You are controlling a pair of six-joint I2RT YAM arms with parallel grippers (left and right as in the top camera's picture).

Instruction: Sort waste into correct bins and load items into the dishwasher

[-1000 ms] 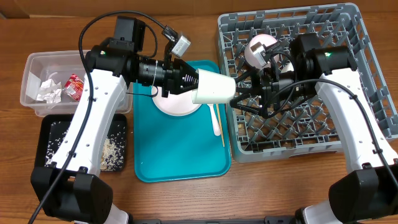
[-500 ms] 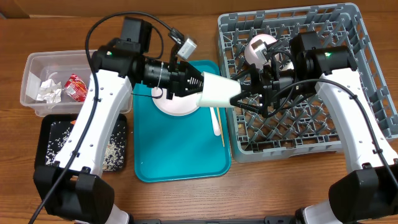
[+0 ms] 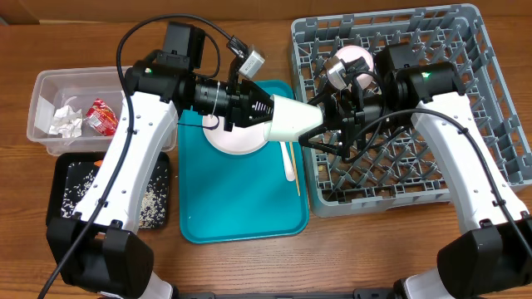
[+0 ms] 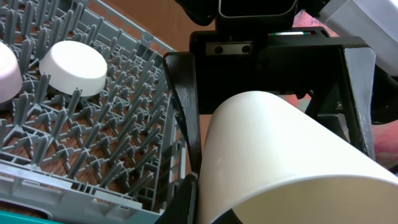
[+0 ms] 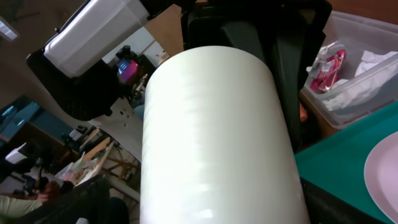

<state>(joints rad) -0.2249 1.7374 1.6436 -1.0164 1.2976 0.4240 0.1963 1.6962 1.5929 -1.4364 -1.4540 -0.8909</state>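
Handover step: left gripper pinches white cup; right gripper straddles it wide, grip unclear, likely needing to clamp next

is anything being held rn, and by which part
The left gripper pinches the white cup by its rim; the right gripper, open, straddles its base end.

surface: wooden table, brown grain lit evenly | room: dim cluttered workspace glimpsed, blurred | light: ceiling light seen lit
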